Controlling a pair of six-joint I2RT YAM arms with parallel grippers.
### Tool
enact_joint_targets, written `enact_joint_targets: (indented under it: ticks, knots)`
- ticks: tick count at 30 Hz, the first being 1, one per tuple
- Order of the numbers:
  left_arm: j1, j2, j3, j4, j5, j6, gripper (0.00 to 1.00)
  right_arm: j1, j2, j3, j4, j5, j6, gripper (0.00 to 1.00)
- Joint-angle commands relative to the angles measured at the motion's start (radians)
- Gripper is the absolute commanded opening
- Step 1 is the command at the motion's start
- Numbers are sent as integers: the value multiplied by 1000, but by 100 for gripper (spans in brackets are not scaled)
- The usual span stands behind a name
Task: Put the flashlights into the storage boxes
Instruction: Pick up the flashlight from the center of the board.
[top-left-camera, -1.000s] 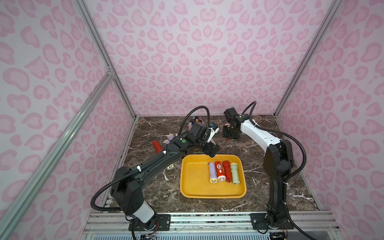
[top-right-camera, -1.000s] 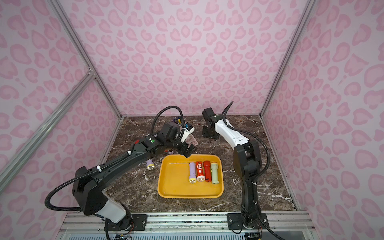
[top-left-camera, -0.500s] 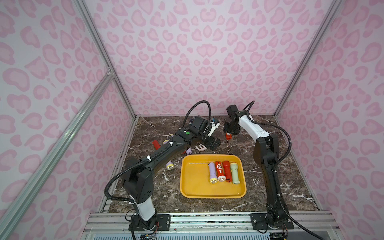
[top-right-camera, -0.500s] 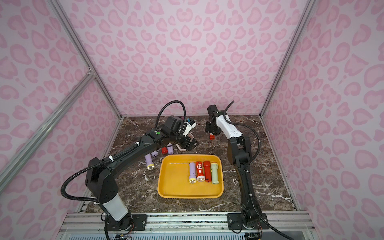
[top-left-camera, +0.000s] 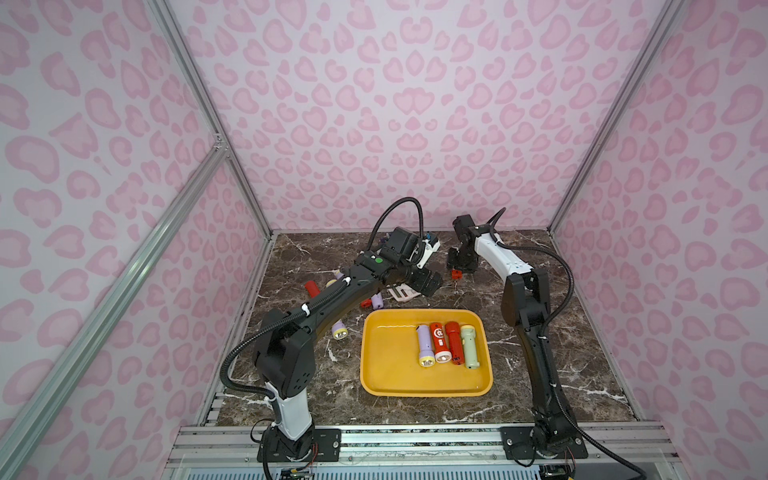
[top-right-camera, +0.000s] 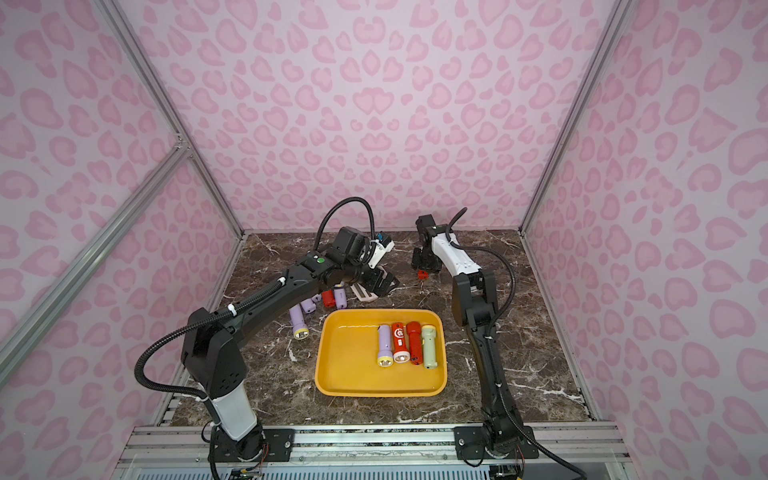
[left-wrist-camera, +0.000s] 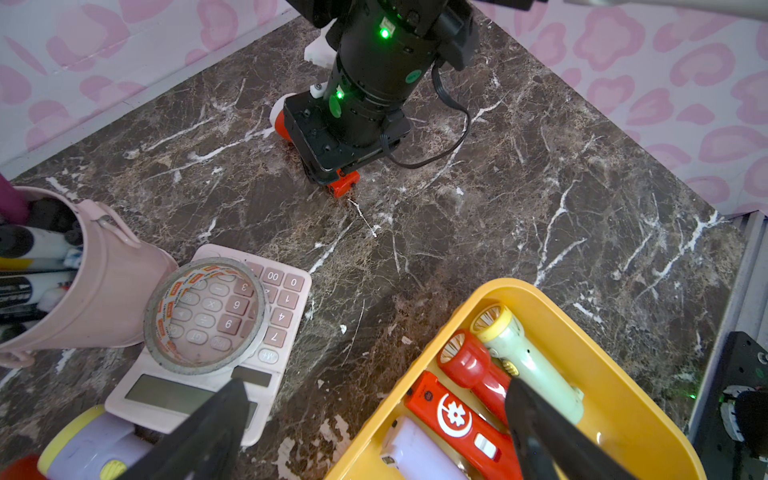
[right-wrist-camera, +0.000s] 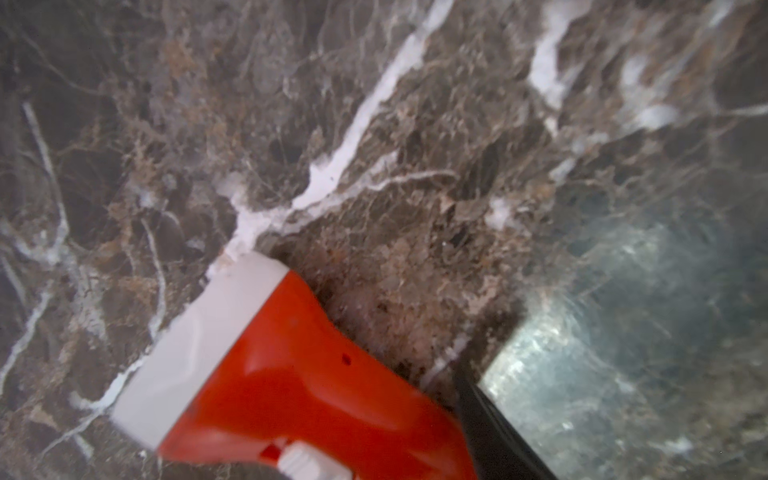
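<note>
Cell: pink blotch-print walls (top-left-camera: 395, 104) on three sides, aluminium struts (top-left-camera: 199, 99) up the corners, one cross-rail on the left wall. Floor is a dark brown marble tabletop (top-left-camera: 582, 332) with white veins. Both arm bases bolt to a metal rail (top-left-camera: 415, 436) along the front edge. Yellow tray (top-left-camera: 386, 374) sits front-centre on the marble between the arms, seen in both top views. Four flashlights lie side by side in its right half: lilac flashlight (top-left-camera: 424, 345), emblem-marked red flashlight (top-left-camera: 439, 338), plain red flashlight (top-left-camera: 454, 343), pale green flashlight (top-left-camera: 469, 347). Loose flashlights (top-right-camera: 298, 322) lie on the marble left of the tray, partly hidden under the left arm. Pink calculator (left-wrist-camera: 286, 299) lies off the tray's far-left corner, with a tape roll (left-wrist-camera: 199, 368) on its keys and a pink pen cup (left-wrist-camera: 112, 291) just beside it. Left gripper (left-wrist-camera: 376, 386) hangs over the gap between calculator and tray, jaws spread wide, nothing in them. Right gripper (top-left-camera: 459, 268) is down at the marble near the back, jaws partly closed around a white-headed red flashlight (right-wrist-camera: 291, 374). That one is still lying on the surface.
</note>
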Motion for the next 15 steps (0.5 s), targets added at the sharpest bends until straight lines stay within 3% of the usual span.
enact_joint_targets:
  ticks: [1,5,9,15]
  knots:
    - [1,-13,-9,14,7,2,97,-1,29,19,-23,17,-4,53]
    - [2,-31,-30,17,1,-3,98,-4,58,54,-36,19,-6,49]
    - [2,-58,-57,20,-11,-8,98,-7,79,83,-60,32,-4,36]
    - [1,-109,-115,27,-24,-23,98,-5,54,82,-90,46,-1,29]
